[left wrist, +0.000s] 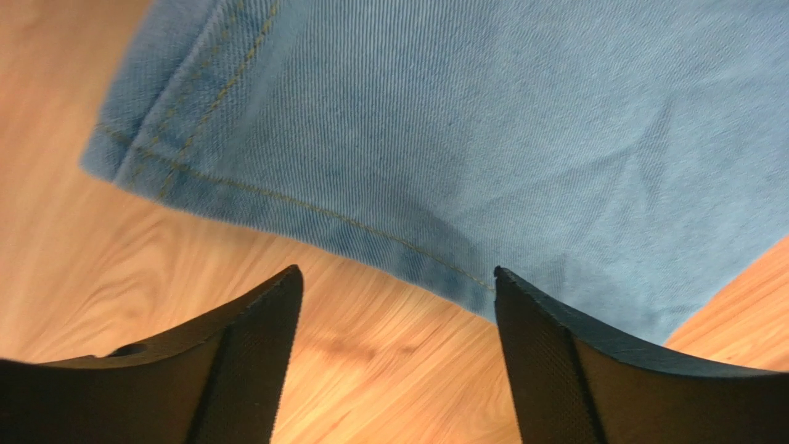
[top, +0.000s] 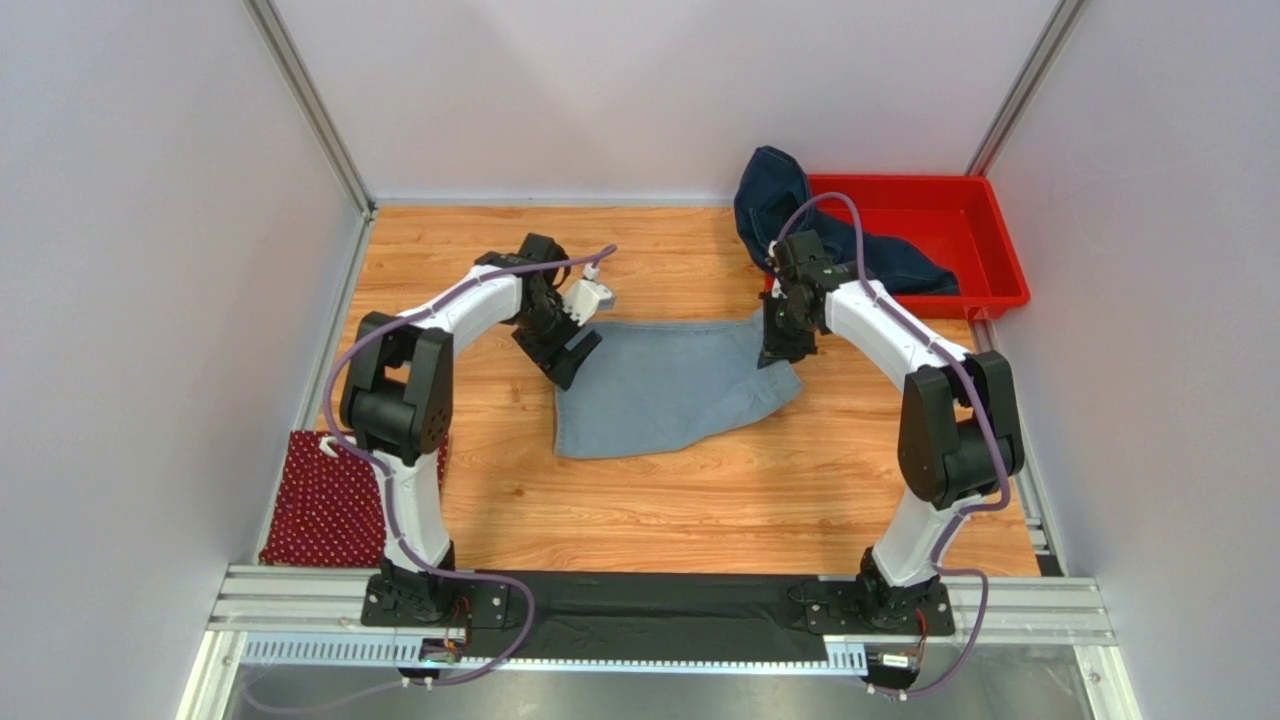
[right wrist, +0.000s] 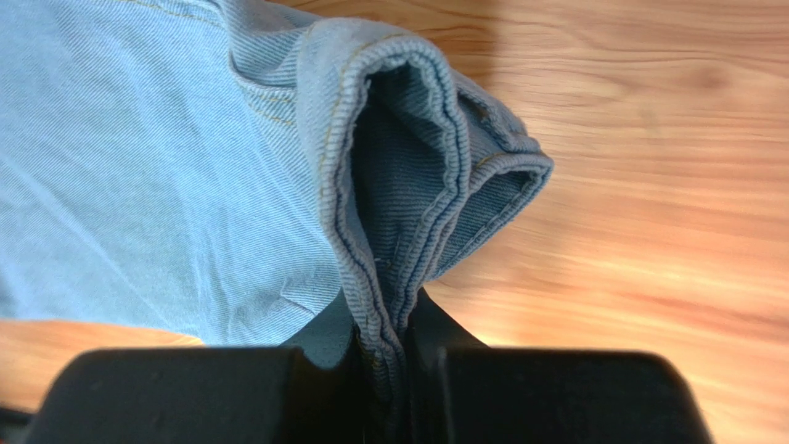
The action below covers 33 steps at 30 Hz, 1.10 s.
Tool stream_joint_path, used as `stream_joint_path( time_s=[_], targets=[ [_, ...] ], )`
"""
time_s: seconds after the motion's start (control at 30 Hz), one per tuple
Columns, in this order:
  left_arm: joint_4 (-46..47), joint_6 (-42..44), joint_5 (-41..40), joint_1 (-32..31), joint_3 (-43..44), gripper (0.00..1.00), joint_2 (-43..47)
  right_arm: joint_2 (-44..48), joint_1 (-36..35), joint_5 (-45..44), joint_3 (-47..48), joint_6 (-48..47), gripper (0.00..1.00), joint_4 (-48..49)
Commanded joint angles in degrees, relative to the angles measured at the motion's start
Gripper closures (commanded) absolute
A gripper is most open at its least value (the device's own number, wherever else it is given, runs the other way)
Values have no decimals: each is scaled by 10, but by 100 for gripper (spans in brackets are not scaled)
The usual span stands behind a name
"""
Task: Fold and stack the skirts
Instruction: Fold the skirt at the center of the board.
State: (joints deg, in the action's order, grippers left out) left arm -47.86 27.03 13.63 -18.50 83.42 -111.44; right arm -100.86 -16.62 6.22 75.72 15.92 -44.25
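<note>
The light blue-grey denim skirt lies spread in the middle of the table. My left gripper is open, at its left hem, the left fingertip over bare wood, the right one over the hem. My right gripper is shut on the skirt's right edge, pinching the folded waistband. The dark navy denim skirt hangs over the rim of the red tray. The dark red dotted skirt lies folded at the near left.
The red plastic tray stands at the back right corner. White walls and metal posts close in the table on three sides. A black strip runs along the near edge between the arm bases.
</note>
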Motion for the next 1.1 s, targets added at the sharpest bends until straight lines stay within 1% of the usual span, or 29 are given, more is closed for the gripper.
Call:
stream_joint_path(
  time_s=[0.0,0.07,0.1,0.13,0.17,0.23,0.27,0.37,0.4,0.5,0.53,0.73,0.83,0.9,1.0,1.07],
  targets=[
    [8,-36,56,-6,16,20,-25,41,-18,-108,57,-38,100,-74],
    [-7,-43,80,-9,47,28,-59,41,-34,-137,88,-43,100,-89],
    [-25,-47,80,-11,57,36,-66,40,-39,-144,99,-43,100,-105],
    [-26,-48,80,-12,61,41,-71,40,-45,-148,109,-42,100,-112],
    [-25,-48,85,-12,60,49,-74,39,-59,-158,129,-40,100,-117],
    [-25,-46,93,-13,57,54,-74,37,-75,-168,144,-35,100,-131],
    [-25,-44,105,-13,54,57,-75,35,-95,-168,152,-27,100,-133],
    [-25,-42,117,-13,54,60,-78,16,-138,-158,163,-4,100,-122],
    [-24,-40,118,-13,55,64,-80,0,-147,-156,179,4,100,-115],
    [-23,-35,120,-12,59,65,-83,-29,-185,-141,212,20,100,-103],
    [-22,-34,120,-12,59,66,-83,-49,-200,-139,239,23,100,-102],
    [-17,-30,123,-12,67,66,-81,-122,-233,-72,284,60,100,-70],
    [-16,-29,122,-11,68,66,-81,-142,-243,-45,285,74,100,-56],
    [-15,-29,124,-9,68,66,-82,-149,-244,-24,276,85,100,-28],
    [-14,-28,127,-7,65,66,-83,-148,-245,25,247,138,100,31],
    [-14,-29,127,-7,66,66,-83,-147,-248,31,235,154,100,61]
  ],
)
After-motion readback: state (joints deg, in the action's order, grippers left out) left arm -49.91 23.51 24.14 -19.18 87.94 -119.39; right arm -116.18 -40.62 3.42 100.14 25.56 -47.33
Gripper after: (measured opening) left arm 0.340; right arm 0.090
